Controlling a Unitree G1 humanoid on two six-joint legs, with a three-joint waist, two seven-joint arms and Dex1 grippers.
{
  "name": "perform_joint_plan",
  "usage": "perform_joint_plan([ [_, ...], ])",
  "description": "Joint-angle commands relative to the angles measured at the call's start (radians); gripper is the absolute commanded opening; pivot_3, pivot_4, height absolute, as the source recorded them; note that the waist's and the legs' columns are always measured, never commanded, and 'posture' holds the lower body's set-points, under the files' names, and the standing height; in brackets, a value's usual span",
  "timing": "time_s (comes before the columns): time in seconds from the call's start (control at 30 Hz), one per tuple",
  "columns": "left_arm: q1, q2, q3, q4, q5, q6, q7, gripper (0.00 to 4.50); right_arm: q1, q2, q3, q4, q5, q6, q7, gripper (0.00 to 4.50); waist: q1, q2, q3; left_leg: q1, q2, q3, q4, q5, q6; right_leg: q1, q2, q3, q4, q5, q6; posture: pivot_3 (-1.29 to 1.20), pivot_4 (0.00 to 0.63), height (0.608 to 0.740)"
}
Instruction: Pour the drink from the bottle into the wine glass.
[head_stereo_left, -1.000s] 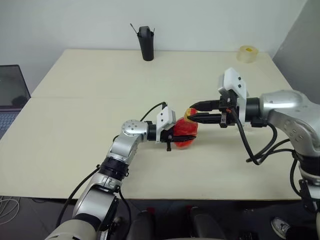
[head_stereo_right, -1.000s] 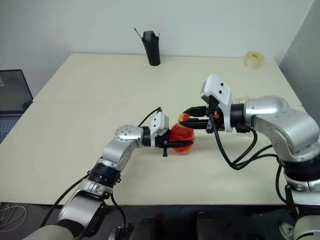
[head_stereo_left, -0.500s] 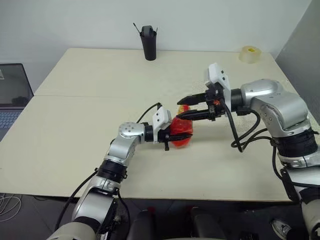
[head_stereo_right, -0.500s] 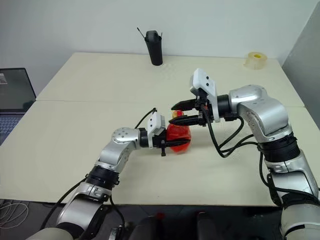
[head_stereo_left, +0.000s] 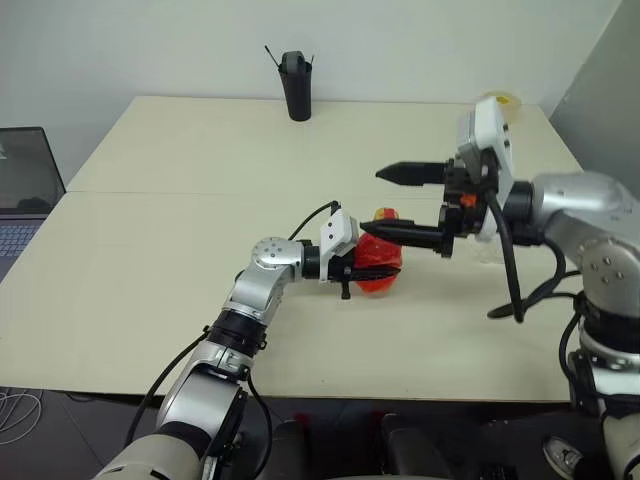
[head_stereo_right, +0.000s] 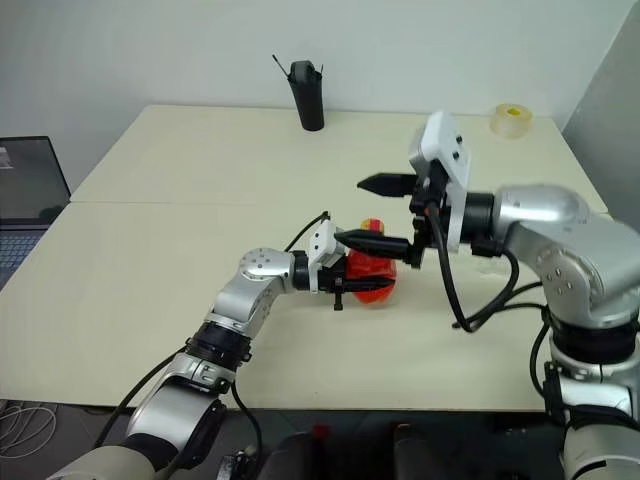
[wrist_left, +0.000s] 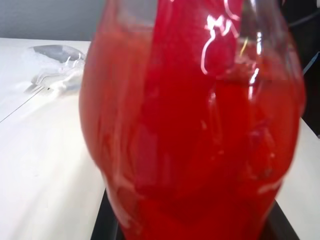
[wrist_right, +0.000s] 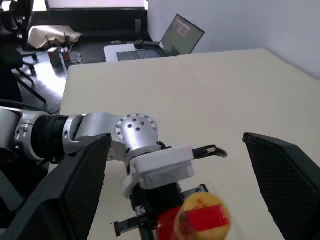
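The bottle stands on the table, full of red-orange drink, and my left gripper is shut on its body from the left. Its yellow-red cap sits on the neck. My right gripper hovers at cap height from the right, open wide, holding nothing. Its lower finger crosses in front of the bottle's shoulder just below the cap. The clear wine glass shows to the bottle's left in the left wrist view. From the head it is mostly hidden behind my right arm.
A tall black holder stands at the table's far edge, and a yellowish tape roll lies at the far right corner. A laptop sits off the table's left side.
My right gripper has opened wide and lifted off the cap, drawing back a little. The left gripper and the bottle have stayed where they were.
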Motion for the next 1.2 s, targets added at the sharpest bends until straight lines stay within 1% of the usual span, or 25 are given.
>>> perform_joint_plan([
  [0.03,-0.034,-0.013,0.006,-0.012,-0.014,-0.029,-0.018,1.04,0.033,0.027,-0.026,-0.074,0.02,0.016,-0.101,4.5,-0.002,0.0,0.0,0.0,0.0,0.0,0.0,0.0,0.0,0.0,0.001,0.0,0.0,0.0,0.0,0.0,0.15,0.74],
  [0.13,-0.037,-0.016,0.007,-0.012,-0.013,-0.03,-0.023,1.04,0.047,0.061,-0.024,-0.054,-0.002,0.002,-0.173,4.5,-0.003,0.0,0.0,0.0,0.0,0.0,0.0,0.0,0.0,0.0,0.001,0.0,0.0,0.0,0.0,0.0,0.15,0.74],
  [0.3,-0.031,-0.015,0.01,-0.024,-0.011,-0.028,-0.022,1.04,0.059,0.086,0.005,-0.029,-0.016,-0.03,-0.21,4.5,-0.002,0.0,0.0,0.0,0.0,0.0,0.0,0.0,0.0,0.0,0.001,0.0,0.0,0.0,0.0,0.0,0.15,0.74],
  [0.6,-0.005,0.002,0.013,-0.068,-0.018,-0.012,-0.02,1.04,0.039,0.111,0.063,0.122,-0.065,-0.136,-0.176,4.5,-0.003,0.0,0.0,0.0,0.0,0.0,0.0,0.0,0.0,0.0,0.001,0.0,0.0,0.0,0.0,0.0,0.15,0.74],
  [0.8,0.011,0.026,0.02,-0.102,-0.033,0.003,-0.031,1.04,0.048,0.093,0.054,0.184,-0.059,-0.174,-0.118,4.5,-0.003,0.0,0.0,0.0,0.0,0.0,0.0,0.0,0.0,0.0,0.001,0.0,0.0,0.0,0.0,0.0,0.15,0.74],
  [1.0,0.012,0.034,0.026,-0.119,-0.045,0.019,-0.031,1.03,0.09,0.026,-0.007,0.152,-0.014,-0.15,-0.076,4.5,-0.001,0.0,0.0,0.0,0.0,0.0,0.0,0.0,0.0,0.0,0.001,0.0,0.0,0.0,0.0,0.0,0.15,0.74],
  [1.2,0.012,0.035,0.022,-0.128,-0.049,0.027,-0.027,1.03,0.21,-0.131,-0.16,0.03,0.103,-0.076,-0.049,4.5,0.002,0.0,0.0,0.0,0.0,0.0,0.0,0.0,0.0,0.0,0.001,0.0,-0.001,0.0,0.0,0.0,0.15,0.74],
])
